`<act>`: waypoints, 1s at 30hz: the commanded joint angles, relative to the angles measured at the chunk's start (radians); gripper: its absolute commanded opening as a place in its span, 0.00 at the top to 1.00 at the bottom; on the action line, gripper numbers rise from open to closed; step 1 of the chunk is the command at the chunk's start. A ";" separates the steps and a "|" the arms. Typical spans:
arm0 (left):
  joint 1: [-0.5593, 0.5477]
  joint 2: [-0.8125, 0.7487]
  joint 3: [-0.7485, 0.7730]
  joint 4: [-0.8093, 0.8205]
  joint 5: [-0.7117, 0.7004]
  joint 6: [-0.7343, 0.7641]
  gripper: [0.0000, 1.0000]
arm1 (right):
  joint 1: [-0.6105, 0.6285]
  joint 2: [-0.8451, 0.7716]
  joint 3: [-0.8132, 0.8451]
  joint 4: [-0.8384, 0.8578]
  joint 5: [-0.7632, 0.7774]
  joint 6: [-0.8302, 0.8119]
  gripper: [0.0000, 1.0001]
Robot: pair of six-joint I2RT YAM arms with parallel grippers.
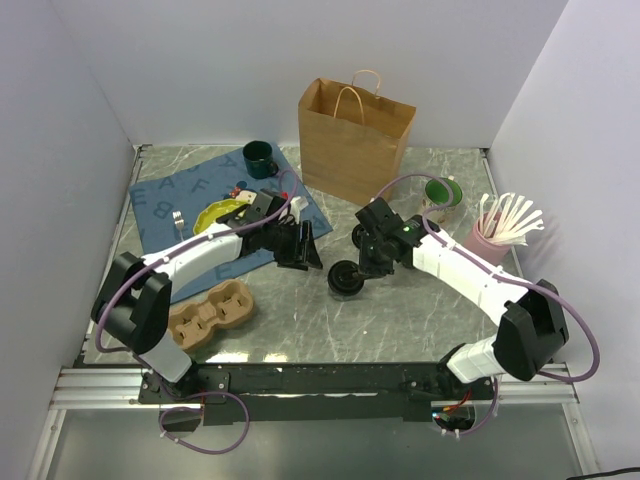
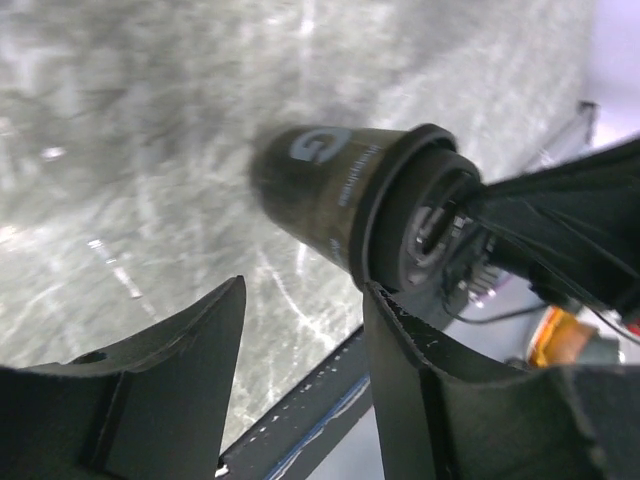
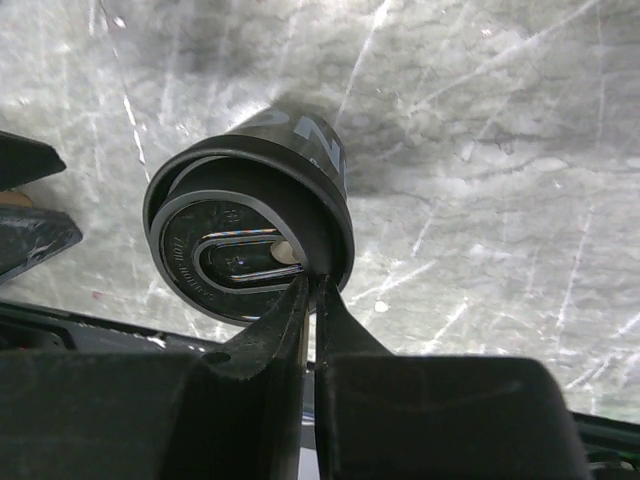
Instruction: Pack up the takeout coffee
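Pinching the lid rim, your right gripper holds the takeout coffee mid-table, probably to lift it into the far paper bag. Your left gripper hangs half-open and empty, just left.

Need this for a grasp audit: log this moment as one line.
right claw: shut on cup lid rim | left claw: open, beside cup | bag: upright, cup outside

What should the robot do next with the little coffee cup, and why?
Probably lift the coffee cup gently upward. The right gripper pinches its lid rim, the left gripper is open and empty, and the paper bag stands much taller, so the cup must rise first.
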 commanded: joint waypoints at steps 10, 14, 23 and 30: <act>-0.013 -0.012 -0.081 0.241 0.197 -0.005 0.48 | 0.009 -0.045 0.016 -0.059 -0.014 -0.024 0.97; -0.026 0.010 -0.079 0.246 0.190 -0.005 0.48 | 0.009 -0.032 0.042 -0.085 -0.012 -0.014 1.00; -0.062 0.063 -0.082 0.240 0.142 0.001 0.51 | 0.012 -0.037 0.042 -0.090 -0.008 -0.001 1.00; -0.098 0.113 -0.112 0.186 -0.008 0.012 0.53 | 0.012 -0.035 0.017 -0.084 -0.005 0.014 1.00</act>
